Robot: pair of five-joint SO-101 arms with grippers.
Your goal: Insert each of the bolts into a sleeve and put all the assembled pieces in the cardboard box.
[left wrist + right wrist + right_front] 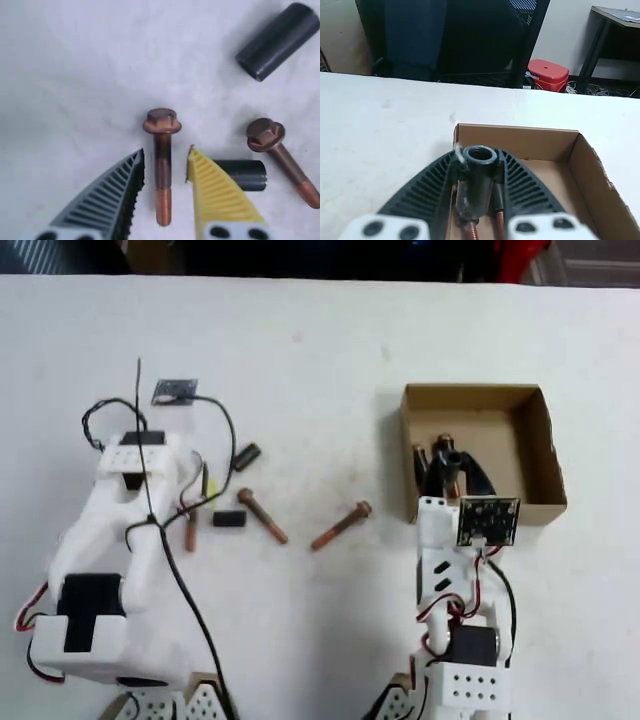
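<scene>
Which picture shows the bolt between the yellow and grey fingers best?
The left wrist view: the bolt lies full length between the open fingers, hex head plain. The high view shows it small, beside the left arm. The right wrist view faces the cardboard box.

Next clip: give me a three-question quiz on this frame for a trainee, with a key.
1. True or false: the left gripper is shut on a bolt.
2. What does the right gripper hold over the cardboard box? A) a bare bolt B) a black sleeve with a bolt in it C) nothing
3. How many bolts lie on the table without a sleeve?
Key: 1 false, it is open, straddling the bolt; 2 B; 3 three.
</scene>
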